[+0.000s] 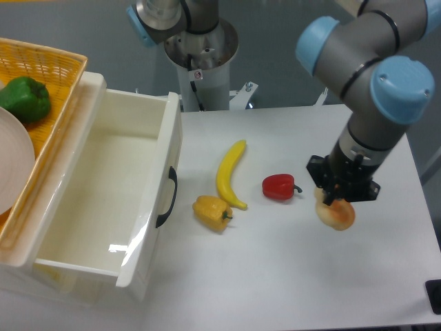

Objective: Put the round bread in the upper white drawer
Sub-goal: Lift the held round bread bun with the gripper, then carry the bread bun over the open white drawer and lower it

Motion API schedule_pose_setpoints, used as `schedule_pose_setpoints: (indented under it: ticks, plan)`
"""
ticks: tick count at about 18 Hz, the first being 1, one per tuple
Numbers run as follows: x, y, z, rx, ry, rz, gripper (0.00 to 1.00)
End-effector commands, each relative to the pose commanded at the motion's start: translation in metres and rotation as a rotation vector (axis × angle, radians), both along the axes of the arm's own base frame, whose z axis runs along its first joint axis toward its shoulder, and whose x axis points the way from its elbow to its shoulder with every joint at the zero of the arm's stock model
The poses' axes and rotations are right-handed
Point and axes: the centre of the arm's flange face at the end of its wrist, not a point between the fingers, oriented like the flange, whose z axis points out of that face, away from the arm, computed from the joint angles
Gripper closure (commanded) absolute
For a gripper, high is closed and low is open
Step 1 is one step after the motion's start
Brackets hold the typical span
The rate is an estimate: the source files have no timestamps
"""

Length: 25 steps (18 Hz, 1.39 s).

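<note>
The claw (335, 201) pinches the bread (335, 214) from above at the right side of the bench (296, 276). Only the top of the bun is caught between the fingers; most of it hangs below them, so the hold looks shallow. The bun is clear of the bench, not resting on it.

The drawer (110, 200) stands pulled out at the far left, well apart from the bun, with its inside bare and its black handle (167, 196) facing the bench. Between the two lie a red pepper (279, 187) just beside the claw, a banana (231, 174), and a yellow pepper (212, 212) near the drawer front.

The main risk is a drop: a soft, round crust gripped near its top can roll or squeeze out during the long carry leftward, more so with a quick swing. A low path would sweep the bun into the red pepper or the banana and knock it loose. The drawer's front panel rises above the bench, so too little height there would catch the bun on the rim. Letting go too far left risks landing it in the wicker basket (52, 65), which overhangs the drawer's left edge.
</note>
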Motion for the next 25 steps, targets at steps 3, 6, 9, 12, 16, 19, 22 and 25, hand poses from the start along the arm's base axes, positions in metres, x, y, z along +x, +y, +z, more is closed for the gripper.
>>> schedule_pose_setpoints:
  ticks: [3, 6, 9, 12, 16, 19, 22, 25]
  plan:
    - [0.037, 0.008, 0.029, 0.077, -0.009, 0.03, 1.0]
    - [0.071, 0.013, 0.046, 0.12, -0.029, 0.047, 1.0]
    - [0.107, 0.013, 0.068, 0.181, -0.055, 0.052, 1.0]
    - [0.137, 0.015, 0.091, 0.263, -0.097, 0.046, 1.0]
    - [0.197, 0.038, 0.111, 0.281, -0.103, -0.015, 1.0]
    - [0.24, 0.061, 0.112, 0.272, -0.119, -0.073, 1.0]
    - [0.274, 0.076, 0.105, 0.249, -0.135, -0.114, 0.99]
    - [0.297, 0.086, 0.09, 0.234, -0.149, -0.156, 0.99]
